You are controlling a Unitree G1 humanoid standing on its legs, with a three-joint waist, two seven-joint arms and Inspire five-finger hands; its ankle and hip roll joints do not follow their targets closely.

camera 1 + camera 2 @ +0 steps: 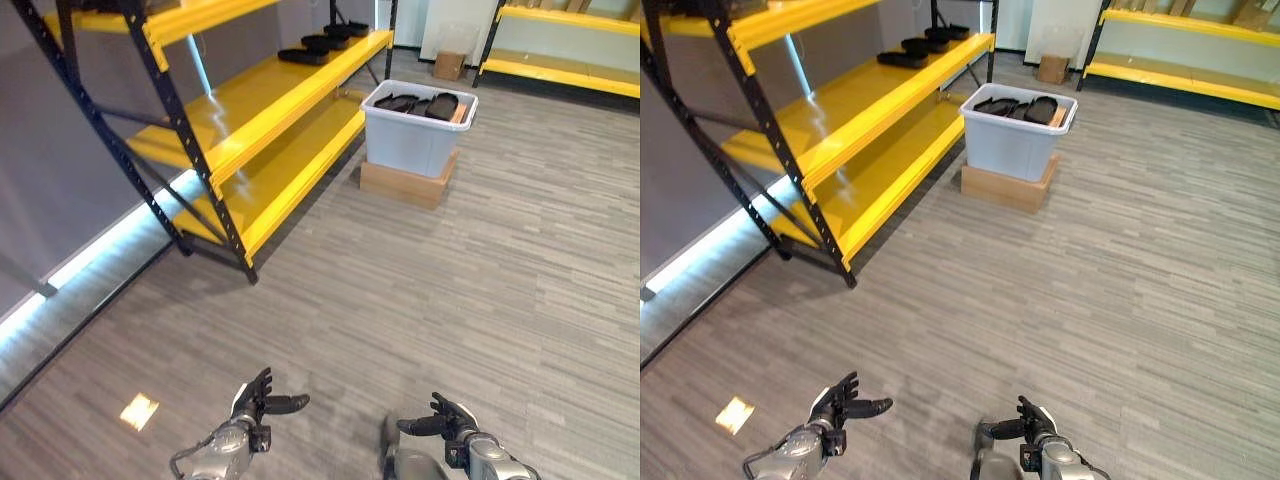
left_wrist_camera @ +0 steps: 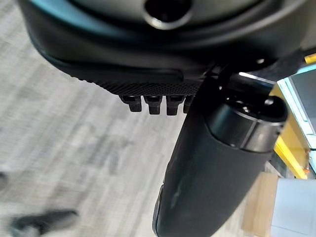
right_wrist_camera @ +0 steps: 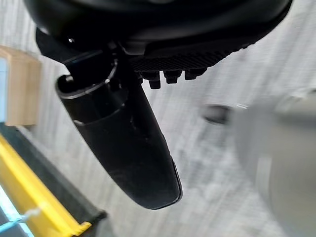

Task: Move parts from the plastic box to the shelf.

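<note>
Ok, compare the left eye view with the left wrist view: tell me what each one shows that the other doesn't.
Left eye view alone: the black parts inside the plastic box, more parts already on the yellow shelf, and the right hand low over the floor, open and empty.

Left wrist view alone: a close look along the left hand, its thumb straight and its fingers holding nothing.

Both: the left hand, the grey striped floor, and a piece of the shelf, the box and the cardboard base under it.

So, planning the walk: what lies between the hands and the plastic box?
Bare grey floor between the left hand, right hand and plastic box, in both eye views.
</note>
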